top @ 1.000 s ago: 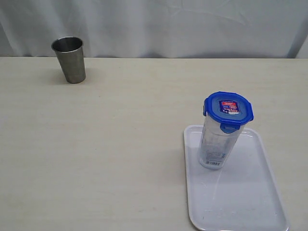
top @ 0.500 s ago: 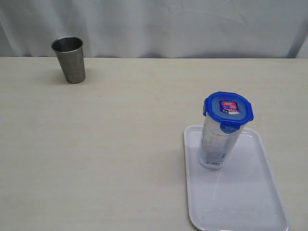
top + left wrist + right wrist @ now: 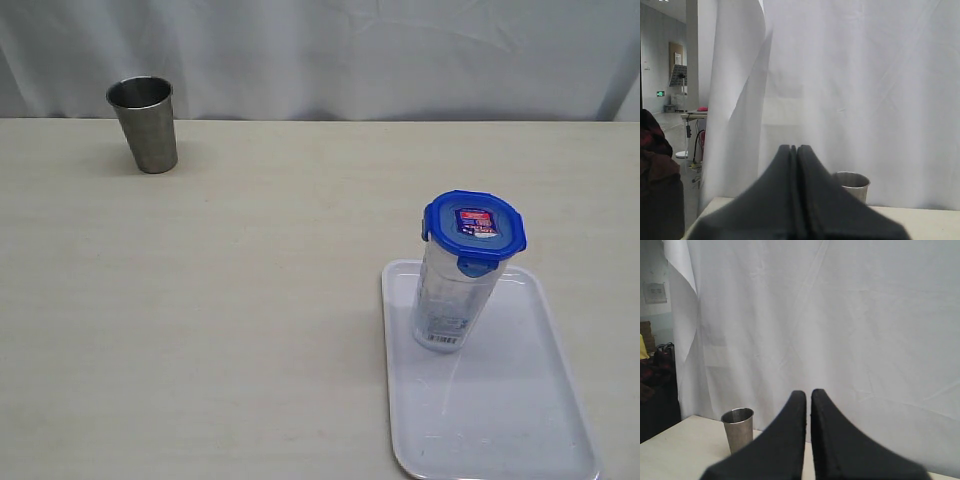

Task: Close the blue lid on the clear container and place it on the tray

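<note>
The clear container (image 3: 447,300) stands upright on the white tray (image 3: 520,420), near the tray's far left corner. The blue lid (image 3: 474,230) sits on top of it with its flaps folded down. Neither arm shows in the exterior view. In the left wrist view my left gripper (image 3: 794,148) is shut with nothing between its fingers, pointing at the white curtain. My right gripper (image 3: 808,392) in the right wrist view is shut too, empty, with only a thin slit between its fingers. Both are well away from the container.
A steel cup (image 3: 145,124) stands at the far left of the beige table (image 3: 230,290), near the curtain; the same steel cup (image 3: 852,185) shows past my left fingers and, as the steel cup (image 3: 738,429), beside my right fingers. A white curtain backs the table.
</note>
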Controlling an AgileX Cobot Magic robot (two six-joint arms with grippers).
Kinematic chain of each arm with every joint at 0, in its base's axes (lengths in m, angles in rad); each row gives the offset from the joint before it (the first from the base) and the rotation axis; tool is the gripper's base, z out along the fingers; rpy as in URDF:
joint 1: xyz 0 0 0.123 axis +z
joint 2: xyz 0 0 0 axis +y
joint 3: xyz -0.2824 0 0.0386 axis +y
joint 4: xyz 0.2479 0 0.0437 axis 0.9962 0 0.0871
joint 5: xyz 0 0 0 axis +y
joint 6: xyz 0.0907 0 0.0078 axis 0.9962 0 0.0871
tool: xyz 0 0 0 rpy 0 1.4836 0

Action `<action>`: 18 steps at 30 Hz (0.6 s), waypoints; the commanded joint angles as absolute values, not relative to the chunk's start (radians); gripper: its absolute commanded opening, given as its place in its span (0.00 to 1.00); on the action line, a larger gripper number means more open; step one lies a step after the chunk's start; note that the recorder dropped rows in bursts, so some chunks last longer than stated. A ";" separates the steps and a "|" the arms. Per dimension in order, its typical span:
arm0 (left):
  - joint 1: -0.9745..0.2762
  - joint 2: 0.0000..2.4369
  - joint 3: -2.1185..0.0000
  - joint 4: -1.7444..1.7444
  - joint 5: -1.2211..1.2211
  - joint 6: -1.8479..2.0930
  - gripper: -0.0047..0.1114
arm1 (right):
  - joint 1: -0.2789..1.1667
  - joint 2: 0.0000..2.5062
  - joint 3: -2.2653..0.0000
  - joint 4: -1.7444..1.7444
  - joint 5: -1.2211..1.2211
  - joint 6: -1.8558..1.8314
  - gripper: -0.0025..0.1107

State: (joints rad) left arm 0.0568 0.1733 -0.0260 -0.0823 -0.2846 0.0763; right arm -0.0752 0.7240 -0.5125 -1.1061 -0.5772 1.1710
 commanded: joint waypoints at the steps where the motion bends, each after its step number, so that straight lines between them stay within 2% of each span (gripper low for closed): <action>1: 0.058 0.124 -0.024 -0.090 -0.234 0.069 0.04 | -0.080 0.719 -0.511 -1.102 -0.584 1.174 0.06; 8: 0.058 0.000 -0.024 -0.090 -0.150 0.069 0.04 | -0.080 0.719 -0.511 -1.102 -0.584 1.174 0.06; 18: 0.058 0.000 -0.024 -0.022 -0.151 -0.012 0.04 | -0.080 0.719 -0.511 -1.102 -0.584 1.174 0.06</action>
